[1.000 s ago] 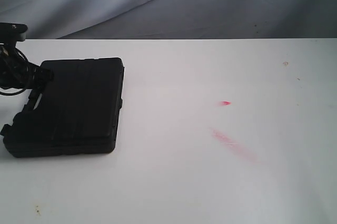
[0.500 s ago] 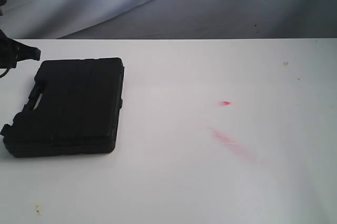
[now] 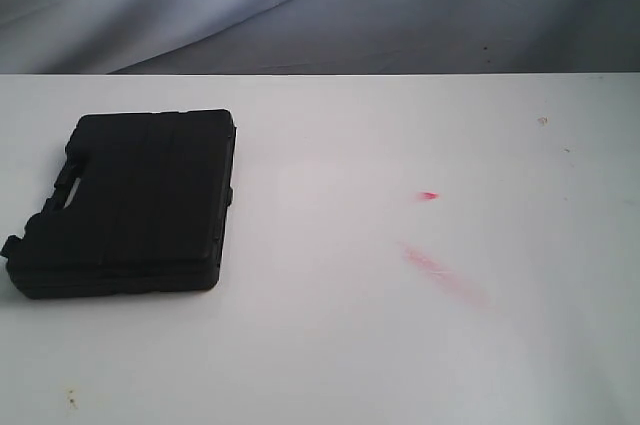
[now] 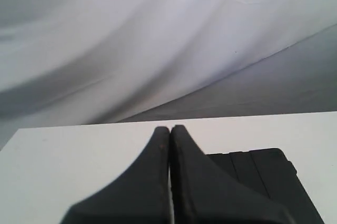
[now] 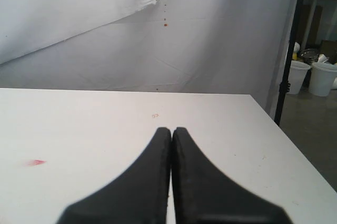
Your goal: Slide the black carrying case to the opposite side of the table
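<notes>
We see the flat black plastic carrying case lying at the left end of the wide white tabletop, the left gripper and right gripper pinched closed, empty.

A pale draped backdrop, a red fleck near a pink smear, and white buckets beyond a black pole.

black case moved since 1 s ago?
No. The black case sits at the same gap from the red smear on the table as before.
</notes>
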Action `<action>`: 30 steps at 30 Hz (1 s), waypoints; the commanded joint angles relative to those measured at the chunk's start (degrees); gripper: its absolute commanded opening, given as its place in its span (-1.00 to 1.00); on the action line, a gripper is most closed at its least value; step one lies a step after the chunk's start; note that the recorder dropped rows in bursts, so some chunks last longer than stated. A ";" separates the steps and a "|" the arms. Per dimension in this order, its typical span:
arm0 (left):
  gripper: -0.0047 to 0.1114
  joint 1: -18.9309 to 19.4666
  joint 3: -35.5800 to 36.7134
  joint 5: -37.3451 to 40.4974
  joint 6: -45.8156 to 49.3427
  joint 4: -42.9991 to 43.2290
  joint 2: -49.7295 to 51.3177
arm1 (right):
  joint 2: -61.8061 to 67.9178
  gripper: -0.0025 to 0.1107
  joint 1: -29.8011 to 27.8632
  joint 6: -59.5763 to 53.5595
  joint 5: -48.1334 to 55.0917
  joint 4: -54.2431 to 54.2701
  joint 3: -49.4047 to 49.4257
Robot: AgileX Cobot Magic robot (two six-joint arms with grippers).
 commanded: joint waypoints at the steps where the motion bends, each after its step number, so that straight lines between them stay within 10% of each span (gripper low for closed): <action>1: -0.92 -0.30 5.73 2.60 -0.15 -0.57 -12.01 | -0.30 -0.96 -0.40 -0.16 -0.20 0.33 0.23; 30: -0.92 -0.35 19.60 13.92 0.07 -5.05 -43.53 | -0.30 -0.96 -0.40 -0.16 -0.20 0.33 0.23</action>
